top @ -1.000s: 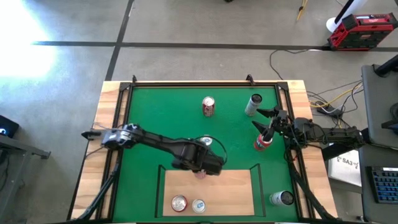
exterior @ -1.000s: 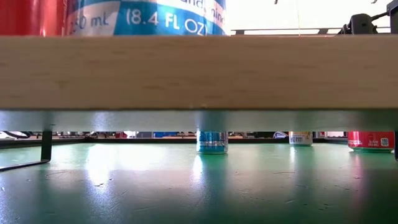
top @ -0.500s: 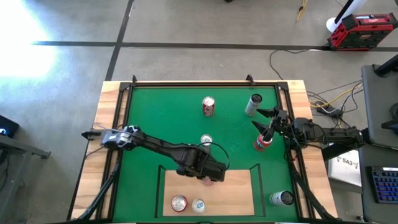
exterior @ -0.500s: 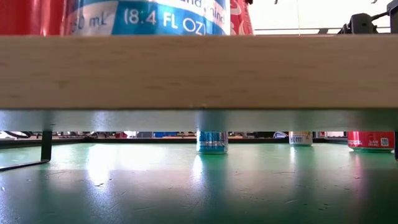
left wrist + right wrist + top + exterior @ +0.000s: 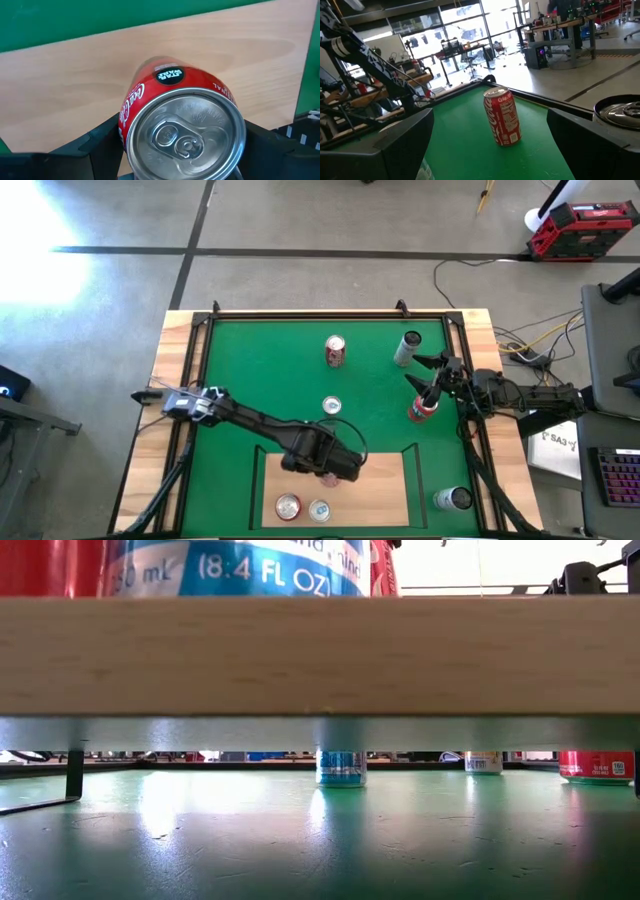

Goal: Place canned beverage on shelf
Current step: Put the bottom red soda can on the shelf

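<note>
High view: the left gripper (image 5: pixel 332 471) sits over the rear part of the shelf (image 5: pixel 385 495), a pale wood board lying at the near edge of the green mat (image 5: pixel 260 375). Its fingers are closed on a red can (image 5: pixel 330 478), mostly hidden beneath the arm. Two more cans stand on the shelf near its front left: a red-rimmed can (image 5: pixel 288 506) and, just beside it, a pale-topped can (image 5: pixel 319 509). On the mat stand a small can (image 5: pixel 331 406) behind the shelf, a red can at the back (image 5: pixel 335 350), and a silver can (image 5: pixel 407 348) standing upright. The right gripper (image 5: pixel 432 376) hovers at the mat's right side with its fingers spread wide, a red can (image 5: pixel 422 409) standing close by. Another can (image 5: pixel 452 499) stands right of the shelf.

Low view: the shelf edge (image 5: pixel 320 655) spans the frame; a blue-labelled can (image 5: pixel 235 567) stands on it.

Left wrist view: the held red can (image 5: pixel 181 129) is upright between the two fingers (image 5: pixel 102 150), above the shelf board (image 5: pixel 65 100).

Right wrist view: the fingers stand wide apart, a red can (image 5: pixel 502 123) upright on the mat beyond them
</note>
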Controlling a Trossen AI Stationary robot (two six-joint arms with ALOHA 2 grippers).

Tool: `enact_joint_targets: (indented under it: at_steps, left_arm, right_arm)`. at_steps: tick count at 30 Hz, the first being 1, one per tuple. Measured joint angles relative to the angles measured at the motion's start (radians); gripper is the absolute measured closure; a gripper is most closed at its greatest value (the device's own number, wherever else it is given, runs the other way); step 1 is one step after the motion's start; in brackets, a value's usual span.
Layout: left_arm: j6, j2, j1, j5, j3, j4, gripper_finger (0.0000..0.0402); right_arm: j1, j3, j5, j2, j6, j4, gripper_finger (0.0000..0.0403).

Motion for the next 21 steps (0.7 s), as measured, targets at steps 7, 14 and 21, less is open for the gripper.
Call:
enact_joint_targets:
  at_steps: [7, 14, 21]
  left_arm:
    - [-0.021, 0.0, -0.007, 0.0, 0.0, -0.003, 0.0087]
    - [-0.021, 0.002, -0.01, -0.003, 0.0, -0.008, 0.0055]
    - [-0.056, 0.002, -0.01, -0.012, -0.001, -0.008, 0.0052]
  right_arm:
    - [0.0, 0.0, 0.0, 0.0, 0.0, 0.0, 0.0022]
    - [0.0, 0.0, 0.0, -0.001, 0.0, 0.0, 0.0022]
    - [0.0, 0.0, 0.0, -0.001, 0.0, 0.0, 0.0022]
